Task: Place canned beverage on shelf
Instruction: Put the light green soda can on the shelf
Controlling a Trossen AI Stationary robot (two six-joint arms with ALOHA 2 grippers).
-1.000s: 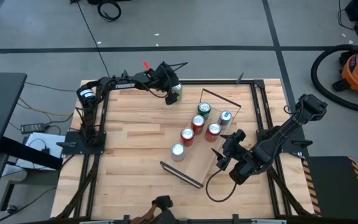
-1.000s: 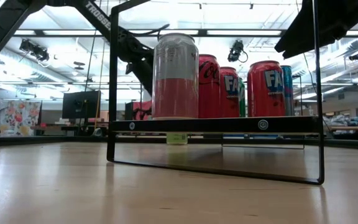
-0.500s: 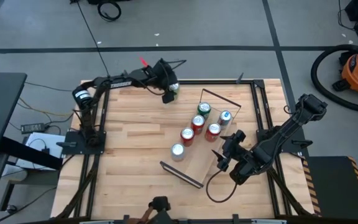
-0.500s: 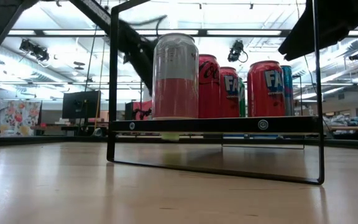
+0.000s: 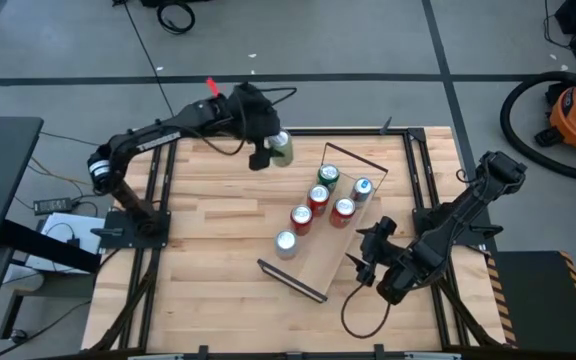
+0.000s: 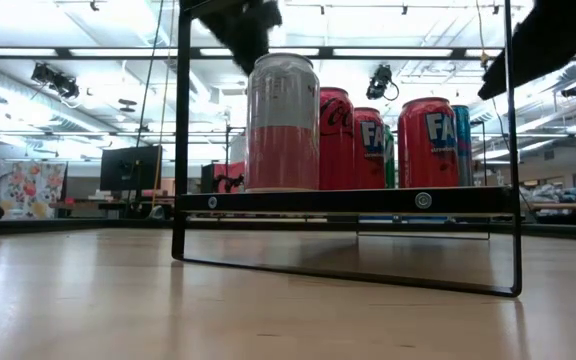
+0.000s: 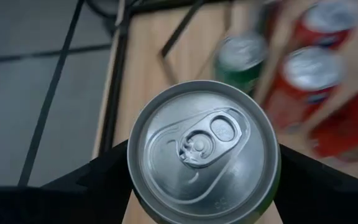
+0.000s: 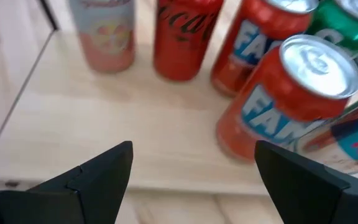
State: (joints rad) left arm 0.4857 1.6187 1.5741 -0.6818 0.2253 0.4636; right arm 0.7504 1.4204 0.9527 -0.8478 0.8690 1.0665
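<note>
So the left gripper point(image 5: 265, 150) has its fingers pinching a green can point(image 5: 281, 147) by the sides, up off the counter point(image 5: 208, 230) near its far edge. In the left wrist view the can's top point(image 7: 202, 149) faces the camera, so its long axis runs along the view and the can hangs pretty much upright.

The shelf point(image 5: 318, 250) is the plank lying diagonally mid-counter, and it sits to the right of the can and nearer the front, with six cans point(image 5: 313, 205) already on it. The can the arm holds is well apart from it. My guess is the carry has to swing right and toward the front, then find the gap.

The left arm is the one for this job. The right gripper point(image 5: 376, 262) waits at the shelf's right side, fingers spread, holding nothing.
</note>
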